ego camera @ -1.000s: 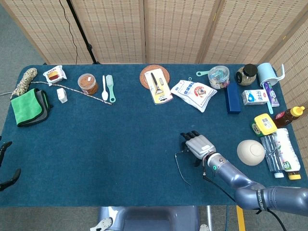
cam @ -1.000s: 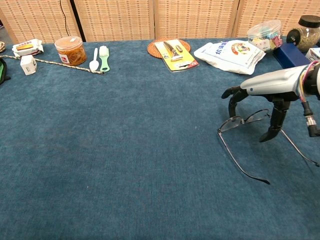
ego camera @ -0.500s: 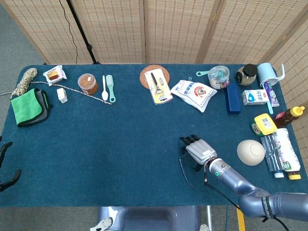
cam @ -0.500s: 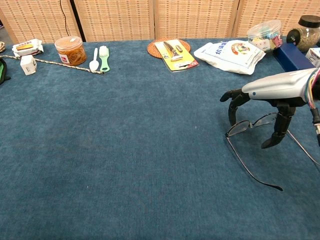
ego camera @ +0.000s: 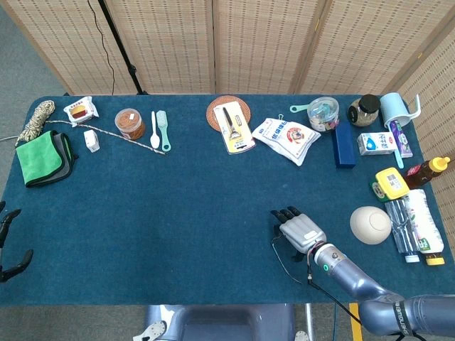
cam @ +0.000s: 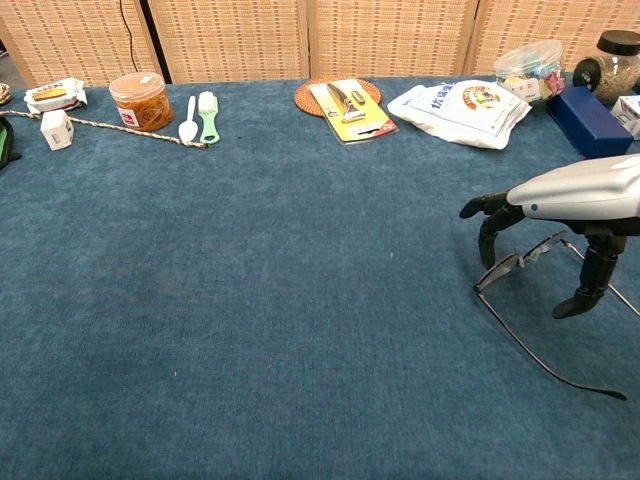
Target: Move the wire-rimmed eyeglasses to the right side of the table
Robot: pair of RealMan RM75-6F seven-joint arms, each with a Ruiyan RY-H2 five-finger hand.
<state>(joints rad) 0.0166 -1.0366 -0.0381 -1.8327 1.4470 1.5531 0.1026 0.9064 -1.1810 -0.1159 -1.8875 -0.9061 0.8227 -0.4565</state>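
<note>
The wire-rimmed eyeglasses (ego camera: pixel 283 257) (cam: pixel 520 263) lie on the blue table cloth (ego camera: pixel 178 206) near the front edge, right of centre. Their temples are unfolded and trail toward the table's front edge. My right hand (ego camera: pixel 301 230) (cam: pixel 575 195) arches over the lens frame. Its fingertips (cam: pixel 487 250) come down on the far side of the lenses and its thumb on the near side, so the frame sits between them. At the left edge of the head view only the dark fingers of my left hand (ego camera: pixel 8 245) show, spread with nothing between them.
To the right of my right hand sits a cream round bowl (ego camera: pixel 370 224), then bottles (ego camera: pixel 416 227) and a yellow box (ego camera: pixel 390 182) along the right edge. A blue box (ego camera: pixel 344 145), a white pouch (ego camera: pixel 287 136) and a jar (ego camera: pixel 323 113) stand at the back.
My right hand has slid right and toward the table's front edge, and the eyeglasses have moved along with it. The left hand has not moved.
</note>
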